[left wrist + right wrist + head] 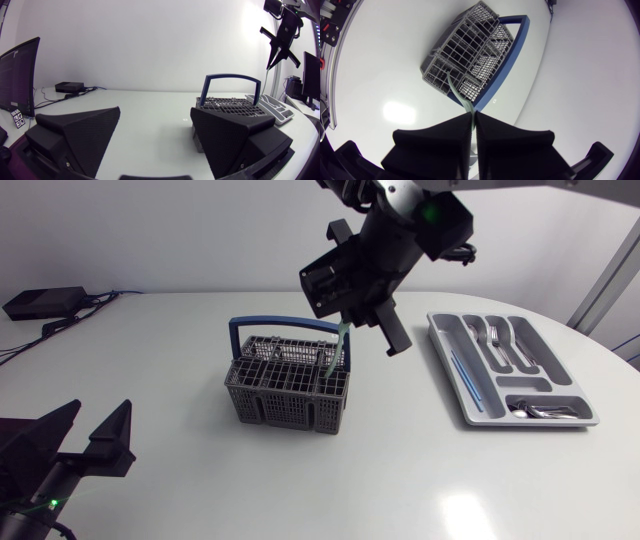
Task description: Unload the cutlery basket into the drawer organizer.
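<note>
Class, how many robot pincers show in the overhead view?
2. The left pincer sits open near the table's front-left edge; the right pincer hangs over the cutlery basket, shut on a pale green utensil.

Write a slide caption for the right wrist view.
Right gripper shut on a pale green utensil whose end is inside the grey basket.

No lettering, label, number or sign is showing legibly anywhere in these views.
</note>
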Robot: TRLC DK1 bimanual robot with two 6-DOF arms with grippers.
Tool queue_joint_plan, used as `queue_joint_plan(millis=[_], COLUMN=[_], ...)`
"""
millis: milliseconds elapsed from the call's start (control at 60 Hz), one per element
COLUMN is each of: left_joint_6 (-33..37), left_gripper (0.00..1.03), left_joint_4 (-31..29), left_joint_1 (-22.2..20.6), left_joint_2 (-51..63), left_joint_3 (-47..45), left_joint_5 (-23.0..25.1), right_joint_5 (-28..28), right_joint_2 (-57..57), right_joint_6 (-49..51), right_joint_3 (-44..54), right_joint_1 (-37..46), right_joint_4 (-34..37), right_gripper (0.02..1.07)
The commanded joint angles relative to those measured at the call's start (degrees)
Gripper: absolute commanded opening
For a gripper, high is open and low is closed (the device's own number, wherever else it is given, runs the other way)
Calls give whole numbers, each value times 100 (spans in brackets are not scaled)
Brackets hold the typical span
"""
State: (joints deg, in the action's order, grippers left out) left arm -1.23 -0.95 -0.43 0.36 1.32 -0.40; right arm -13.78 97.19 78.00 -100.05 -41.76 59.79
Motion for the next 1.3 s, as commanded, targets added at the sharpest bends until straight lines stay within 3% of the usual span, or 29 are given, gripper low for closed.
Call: queue_joint_plan(millis=[0,500,850,1167,1283], left_joint_6=[123,123,123,123,123], left_gripper=[99,99,99,99,99], left_joint_4=[95,95,95,95,95], left_joint_1=[43,43,43,43,43], left_joint_2=[-36,-36,-36,-36,-36], left_joint_3=[-132,-132,-132,-132,-132], left_joint_5=[40,40,40,40,40], right_joint_5=[-46,-248,-591,-925,-1153], right_joint_2=[-279,-1923,-2626,-2969,-3021], right_joint_6=[-118,260,1077,2114,2782], right_joint_3=[205,1787,2895,3844,4266], right_joint_1=[-113,-131,520,1451,1978], right_joint_4=[-2,77,85,-459,-1066], right_gripper=[8,8,8,8,8])
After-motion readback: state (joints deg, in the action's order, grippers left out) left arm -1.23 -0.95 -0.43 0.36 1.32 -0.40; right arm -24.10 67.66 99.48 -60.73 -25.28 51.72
